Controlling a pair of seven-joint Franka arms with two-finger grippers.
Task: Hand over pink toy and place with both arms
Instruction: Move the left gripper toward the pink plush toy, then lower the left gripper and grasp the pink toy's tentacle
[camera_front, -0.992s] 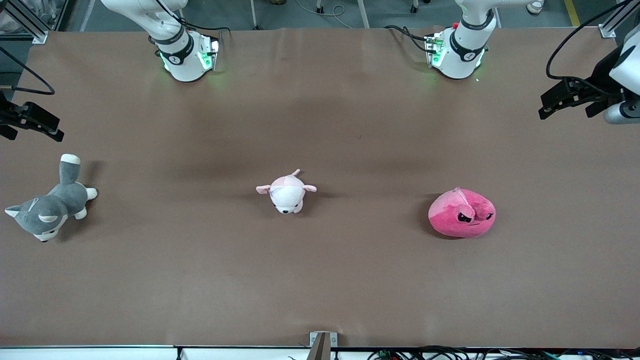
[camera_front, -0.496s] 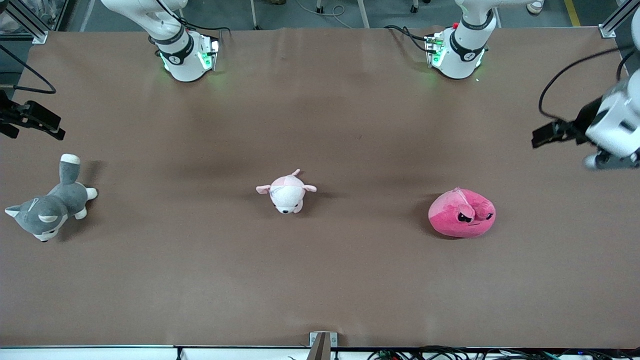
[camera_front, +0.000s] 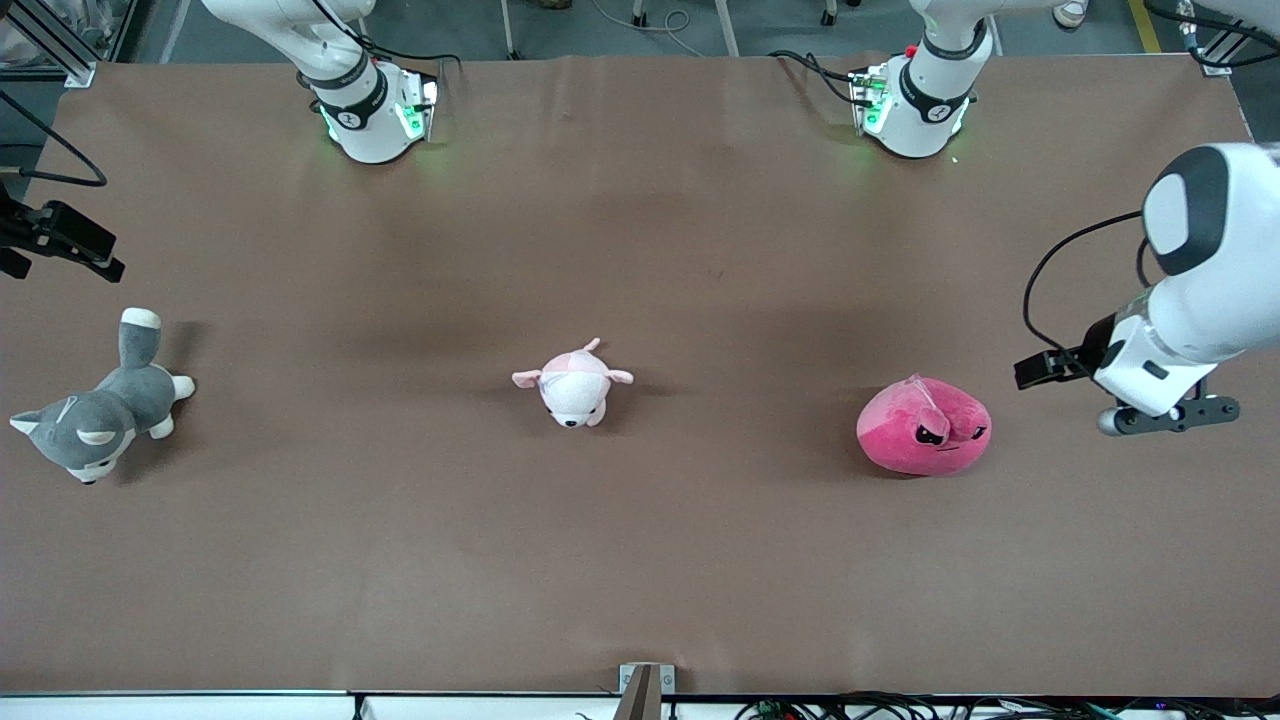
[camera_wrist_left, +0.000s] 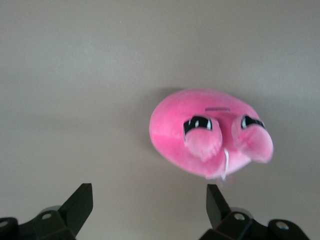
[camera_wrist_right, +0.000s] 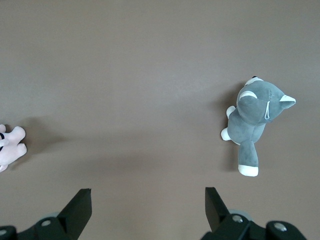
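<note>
We see the pink toy (camera_front: 923, 438) lying on the brown desk (camera_front: 640, 560) toward the left arm's end, its frowning face turned to the front camera. The left gripper (camera_wrist_left: 149, 207) hangs in the air just beside it, jaws spread and empty. The right gripper (camera_wrist_right: 148, 207) waits over the desk's edge near the grey husky plush (camera_front: 98, 410), jaws spread too. A pale pink-and-white plush (camera_front: 573, 384) lies mid-desk, seemingly face down.
</note>
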